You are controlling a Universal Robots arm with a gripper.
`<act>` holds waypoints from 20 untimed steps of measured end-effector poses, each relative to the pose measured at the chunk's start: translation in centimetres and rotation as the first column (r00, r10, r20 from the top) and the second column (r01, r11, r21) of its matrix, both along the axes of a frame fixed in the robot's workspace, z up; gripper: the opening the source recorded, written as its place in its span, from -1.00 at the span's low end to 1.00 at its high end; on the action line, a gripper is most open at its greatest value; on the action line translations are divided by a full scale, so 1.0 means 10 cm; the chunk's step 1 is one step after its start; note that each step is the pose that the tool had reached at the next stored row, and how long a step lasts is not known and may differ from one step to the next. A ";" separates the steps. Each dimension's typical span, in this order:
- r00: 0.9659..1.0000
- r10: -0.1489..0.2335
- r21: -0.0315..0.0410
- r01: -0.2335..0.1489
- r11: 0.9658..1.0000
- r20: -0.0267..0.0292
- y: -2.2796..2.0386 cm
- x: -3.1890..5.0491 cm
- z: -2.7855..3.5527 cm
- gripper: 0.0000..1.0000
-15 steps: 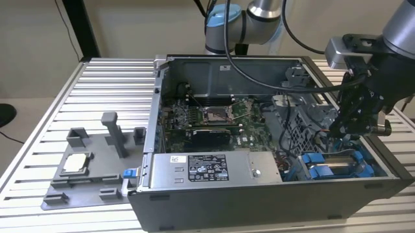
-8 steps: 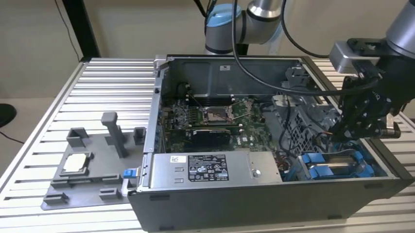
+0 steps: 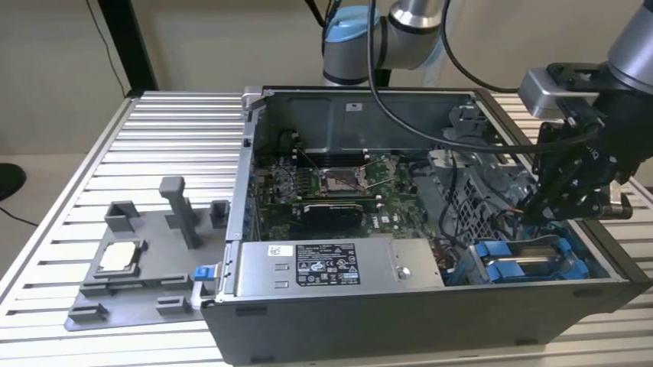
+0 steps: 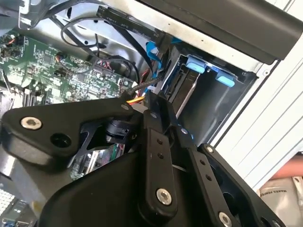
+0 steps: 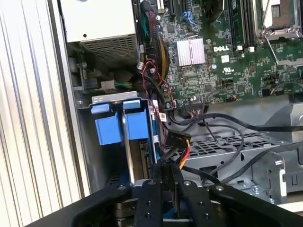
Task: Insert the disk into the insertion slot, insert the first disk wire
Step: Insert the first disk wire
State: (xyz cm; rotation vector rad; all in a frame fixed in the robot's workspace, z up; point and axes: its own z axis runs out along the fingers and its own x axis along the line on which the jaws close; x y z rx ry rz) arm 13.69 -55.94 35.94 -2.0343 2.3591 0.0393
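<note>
The insertion slot point(image 5: 113, 99) is hiding most of the disk point(image 5: 137, 125). The picture's edge is cutting off the gripper point(image 5: 169, 168) in the first wrist view.

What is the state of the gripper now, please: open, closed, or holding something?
The gripper is closed on the disk wire, at the end with red and yellow strands.

An open grey computer case point(image 3: 408, 329) sits on a slatted metal table point(image 3: 173, 138), with a green motherboard point(image 3: 337, 180) and a labelled power-supply box point(image 3: 326, 264) inside. A grey fixture tray point(image 3: 133, 302) lies just beside it.
</note>
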 end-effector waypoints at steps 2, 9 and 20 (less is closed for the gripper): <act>1.000 0.000 -0.013 0.000 1.000 0.000 0.000 0.034 -0.006 -1.00; 1.000 0.001 -0.034 -0.001 0.999 -0.001 0.000 0.058 -0.067 -1.00; 0.999 0.052 -0.034 -0.052 0.998 0.000 -0.006 0.094 -0.124 -1.00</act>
